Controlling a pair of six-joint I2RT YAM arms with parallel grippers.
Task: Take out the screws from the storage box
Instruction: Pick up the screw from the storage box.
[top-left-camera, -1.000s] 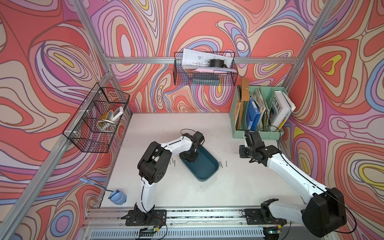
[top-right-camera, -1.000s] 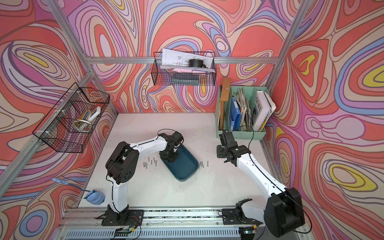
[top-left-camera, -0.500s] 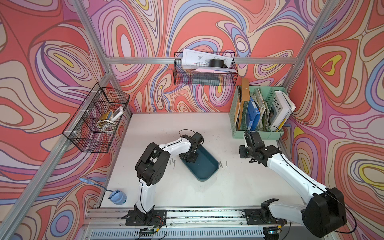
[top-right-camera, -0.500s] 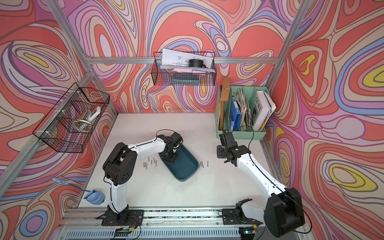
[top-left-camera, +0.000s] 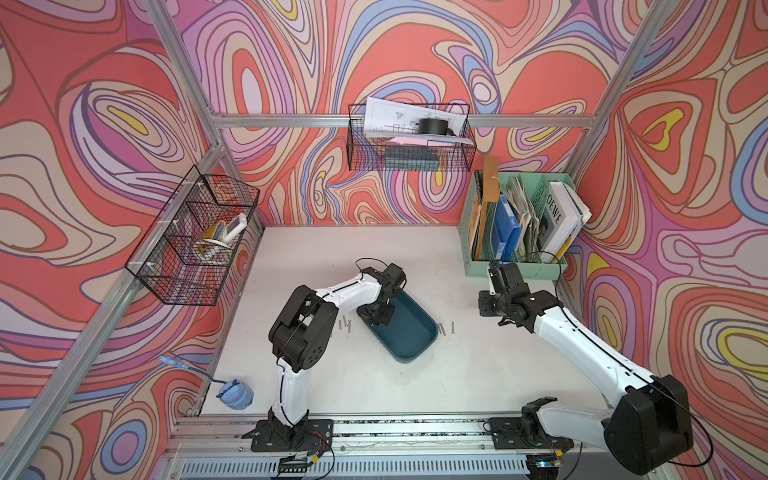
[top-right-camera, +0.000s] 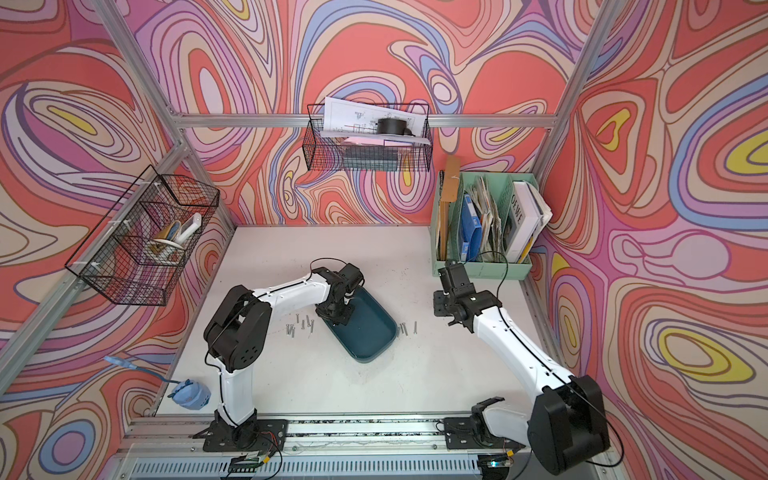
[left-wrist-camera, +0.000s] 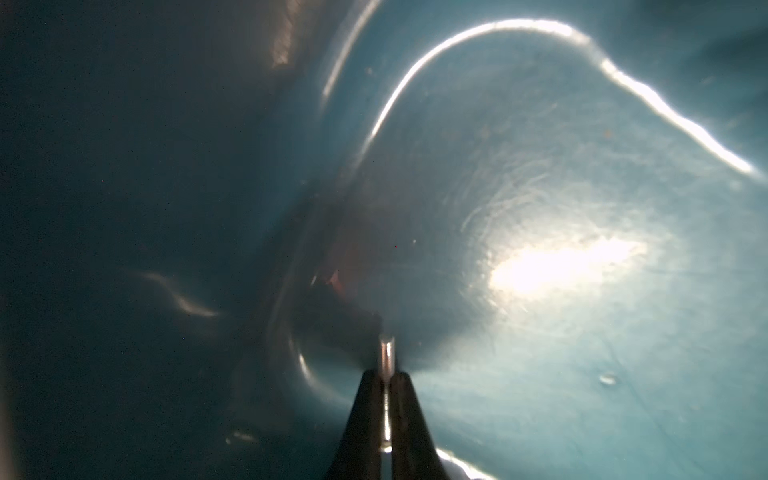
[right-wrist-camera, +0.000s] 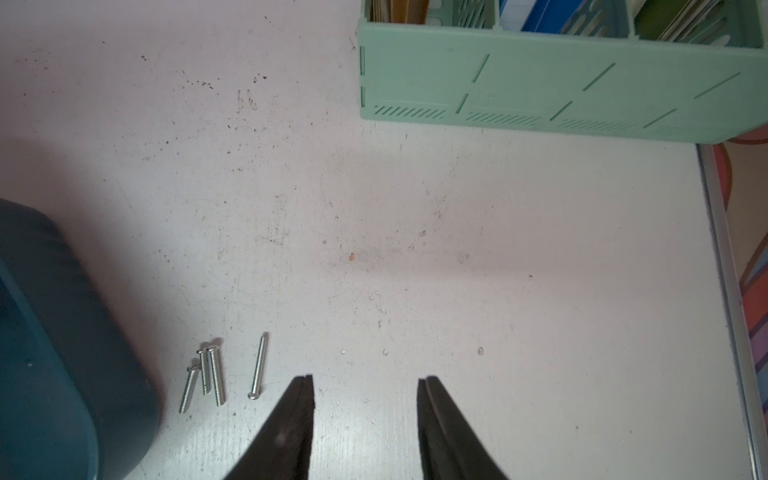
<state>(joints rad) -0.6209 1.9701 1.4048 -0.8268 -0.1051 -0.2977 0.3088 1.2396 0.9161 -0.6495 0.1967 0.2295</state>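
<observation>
One screw (left-wrist-camera: 386, 357) is clamped between the closed fingertips of the left gripper (left-wrist-camera: 385, 376), low inside the dark teal storage box (top-left-camera: 411, 336) near one of its rounded corners. The box lies on the white tabletop (top-left-camera: 374, 249). Just beside one long side of the box is a cluster of loose screws (top-right-camera: 300, 325), and just beside the opposite side lie four more screws (right-wrist-camera: 210, 378). Past those, away from the box, the right gripper (right-wrist-camera: 365, 384) hangs over bare tabletop, jaws apart and holding nothing. Farther from the box stands the mint green file organizer (right-wrist-camera: 540, 83).

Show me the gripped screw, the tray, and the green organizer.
gripped screw (left-wrist-camera: 386, 357): left wrist view, exposed tip.
tray (top-left-camera: 410, 333): in a top view, bare floor.
green organizer (right-wrist-camera: 540, 83): right wrist view, front wall.
</observation>
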